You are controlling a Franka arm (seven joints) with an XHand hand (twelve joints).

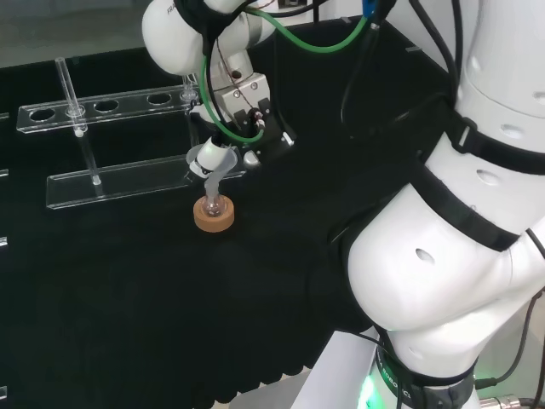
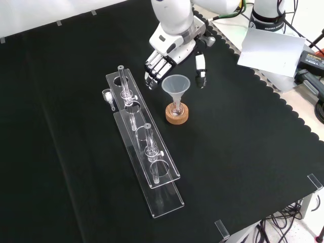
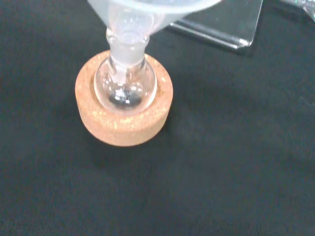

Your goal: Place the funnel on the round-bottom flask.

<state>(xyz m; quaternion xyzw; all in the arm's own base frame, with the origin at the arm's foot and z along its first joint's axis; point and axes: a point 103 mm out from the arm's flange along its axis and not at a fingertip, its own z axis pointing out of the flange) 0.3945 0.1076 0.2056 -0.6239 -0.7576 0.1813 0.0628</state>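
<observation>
A clear funnel [image 2: 175, 85] stands upright with its stem in the neck of a small round-bottom flask [image 2: 176, 108]. The flask rests in a cork ring [image 2: 177, 115]. My hand [image 2: 174, 48] hovers just behind the funnel in the front view. It is open: straight fingers [image 2: 154, 70] on one side of the funnel's rim and the thumb [image 2: 201, 71] on the other, both apart from it. In the head view the hand [image 1: 243, 106] is above and right of the funnel [image 1: 210, 160], flask [image 1: 214, 203] and cork ring [image 1: 214, 219]. Up close, the wrist view has the funnel [image 3: 142, 10], flask [image 3: 125, 86] and cork ring [image 3: 123, 125].
A long clear rack [image 2: 144, 147] with glass tubes lies left of the cork ring in the front view. Its end [image 3: 221, 24] is near the ring. A small glass piece [image 2: 107, 95] lies beside the rack. White paper [image 2: 268, 48] sits beyond the cloth's scalloped edge.
</observation>
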